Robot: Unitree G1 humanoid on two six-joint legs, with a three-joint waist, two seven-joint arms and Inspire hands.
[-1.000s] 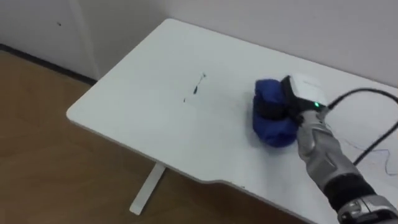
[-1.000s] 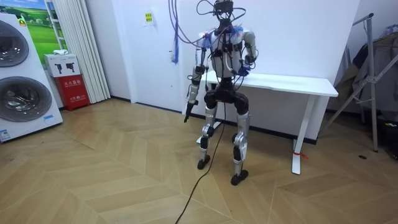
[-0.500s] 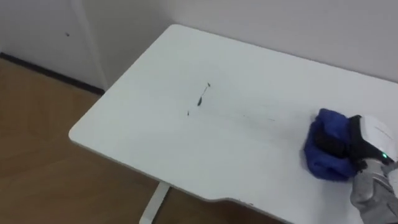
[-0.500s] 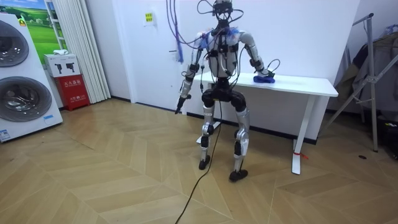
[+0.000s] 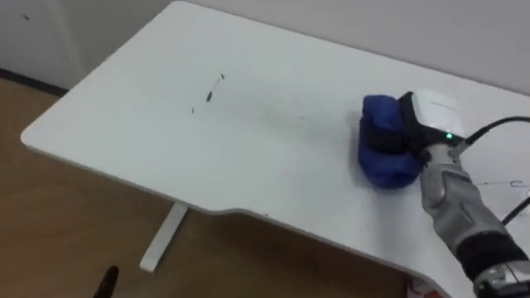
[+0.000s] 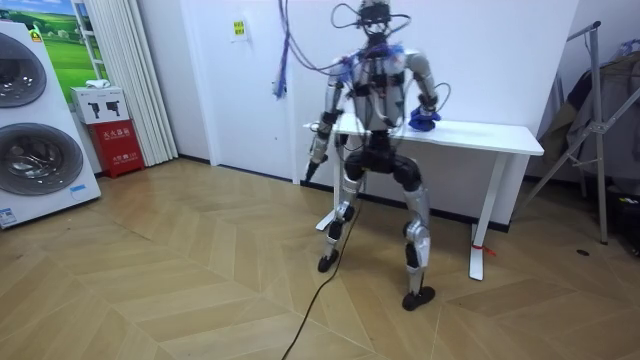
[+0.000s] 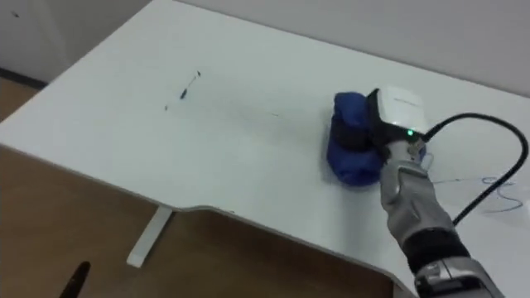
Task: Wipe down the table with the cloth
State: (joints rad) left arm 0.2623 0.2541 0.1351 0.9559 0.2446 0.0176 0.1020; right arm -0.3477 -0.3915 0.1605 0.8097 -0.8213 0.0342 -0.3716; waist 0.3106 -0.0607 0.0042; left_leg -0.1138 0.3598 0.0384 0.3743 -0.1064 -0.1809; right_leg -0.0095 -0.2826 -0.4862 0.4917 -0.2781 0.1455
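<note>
A bunched blue cloth [image 5: 383,161], its long axis lying from the near edge toward the wall, is clasped by the curled fingers of the right hand [image 5: 432,114] on the white tabletop [image 5: 248,132].

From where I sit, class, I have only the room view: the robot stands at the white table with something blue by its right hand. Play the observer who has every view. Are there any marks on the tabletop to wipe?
Observer: Yes. The left eye view shows small dark marks on the table. They lie apart from the blue cloth, toward the robot's left.
Operator: Is the right hand gripping that cloth or only resting beside it?
Observer: Gripping. The right hand has its dark fingers curled over the top of the cloth, which sits bunched on the tabletop.
</note>
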